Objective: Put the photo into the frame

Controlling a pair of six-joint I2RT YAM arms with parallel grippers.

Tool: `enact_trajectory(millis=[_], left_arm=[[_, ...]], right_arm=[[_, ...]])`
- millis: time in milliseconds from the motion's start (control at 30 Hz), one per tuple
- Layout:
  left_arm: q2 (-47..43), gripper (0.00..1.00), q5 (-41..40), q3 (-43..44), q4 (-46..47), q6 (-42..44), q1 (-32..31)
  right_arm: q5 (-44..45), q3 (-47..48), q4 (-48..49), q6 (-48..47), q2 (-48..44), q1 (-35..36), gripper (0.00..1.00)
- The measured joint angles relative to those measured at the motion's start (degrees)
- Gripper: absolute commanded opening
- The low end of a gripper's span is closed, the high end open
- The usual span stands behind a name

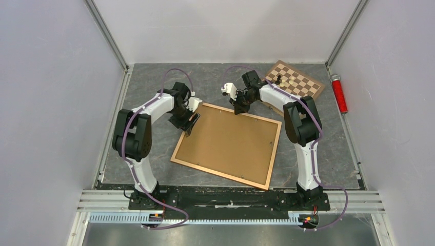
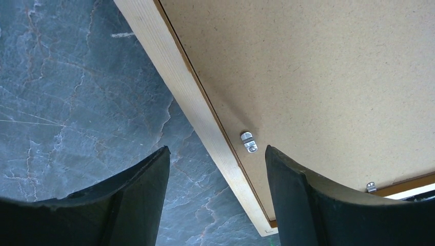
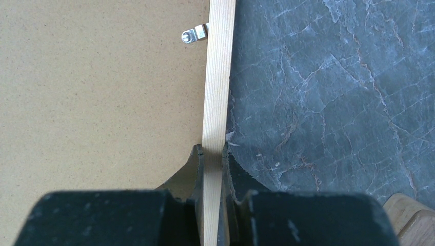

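The frame (image 1: 220, 175) lies back side up on the table, tilted, with the plain brown backing board (image 1: 228, 141) filling it. The photo is out of view. My right gripper (image 1: 238, 110) is at the frame's far edge, shut on the pale wooden rail (image 3: 218, 77), which runs up between its fingertips (image 3: 213, 149). My left gripper (image 1: 192, 123) hovers open over the frame's left corner; its jaws (image 2: 217, 148) straddle the rail (image 2: 200, 113) without touching it. A small metal tab (image 2: 249, 142) sits on the board (image 2: 308, 66) by the right finger.
A brown-and-cream chessboard (image 1: 295, 84) with a few pieces lies at the back right, close behind the right arm. A red cylinder (image 1: 339, 93) lies by the right wall. Another metal tab (image 3: 195, 34) is turned onto the board at the far rail.
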Motion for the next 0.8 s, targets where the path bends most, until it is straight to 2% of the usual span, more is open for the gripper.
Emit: enact_trajectory(millis=[300,567,800], left_arm=[[1.2,0.73,-1.6,0.0,1.8,-0.6,-1.1],[1.7,0.66,-2.9,-0.2,2.8,-1.2,-1.3],[1.0,0.52,-2.8,-1.4,3.7,-2.2,-1.7]], right_arm=[[0.1,-1.5,1.7,0.3,-0.7,0.0,0.0],[0.1,-2.4,2.7,0.4,-1.2,0.0,0.0],[0.1,-2.5,2.9,0.5,-1.2,0.0,0.0]])
